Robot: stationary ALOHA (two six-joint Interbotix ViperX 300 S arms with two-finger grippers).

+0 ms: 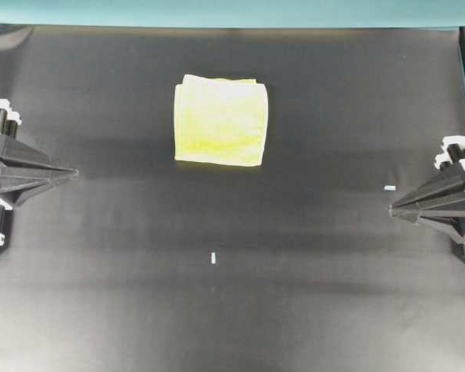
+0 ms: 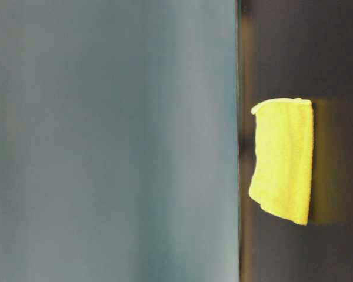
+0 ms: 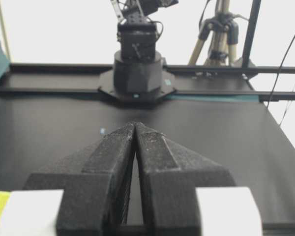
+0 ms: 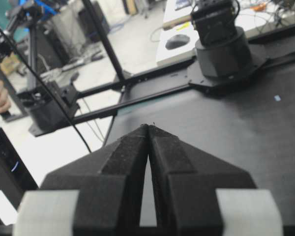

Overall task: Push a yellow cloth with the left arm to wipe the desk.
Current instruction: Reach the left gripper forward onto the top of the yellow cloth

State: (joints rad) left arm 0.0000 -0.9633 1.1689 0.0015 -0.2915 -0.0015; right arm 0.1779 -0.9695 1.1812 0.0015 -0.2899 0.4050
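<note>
Showing only overhead: yellow cloth (image 1: 221, 121) apart from left tool (image 1: 71, 173).

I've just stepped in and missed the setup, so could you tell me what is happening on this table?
Nothing is being handled yet. A folded yellow cloth lies untouched on the black desk, toward its far side. The left gripper sits shut at the left edge, pointing inward, well apart from the cloth. The right gripper is shut too, parked at the right edge. Wiping has not started.
</note>
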